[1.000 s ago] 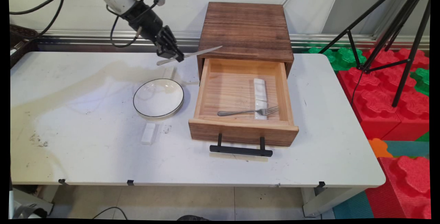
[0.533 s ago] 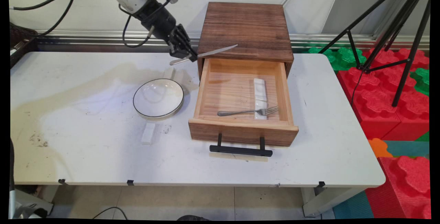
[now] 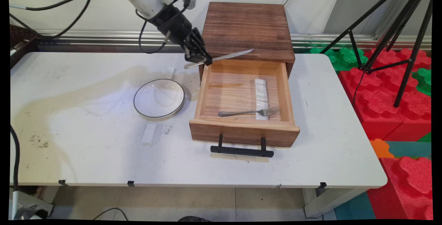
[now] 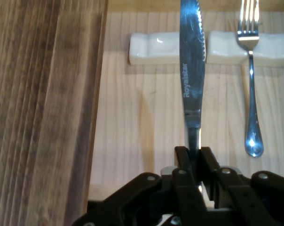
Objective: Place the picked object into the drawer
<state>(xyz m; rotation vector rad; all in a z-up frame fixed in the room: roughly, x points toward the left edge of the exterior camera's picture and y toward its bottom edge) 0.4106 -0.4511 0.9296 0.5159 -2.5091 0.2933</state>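
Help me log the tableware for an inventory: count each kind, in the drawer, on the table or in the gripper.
Knives: 1, knife in the gripper
Forks: 1, fork
Plates: 1, plate
White cutlery rests: 4
Total: 7

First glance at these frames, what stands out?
The end effector grips a knife by its handle, blade jutting over the back of the open wooden drawer. Inside the drawer, a fork lies with its tines on a white rest. A black-rimmed plate sits on the table left of the drawer.
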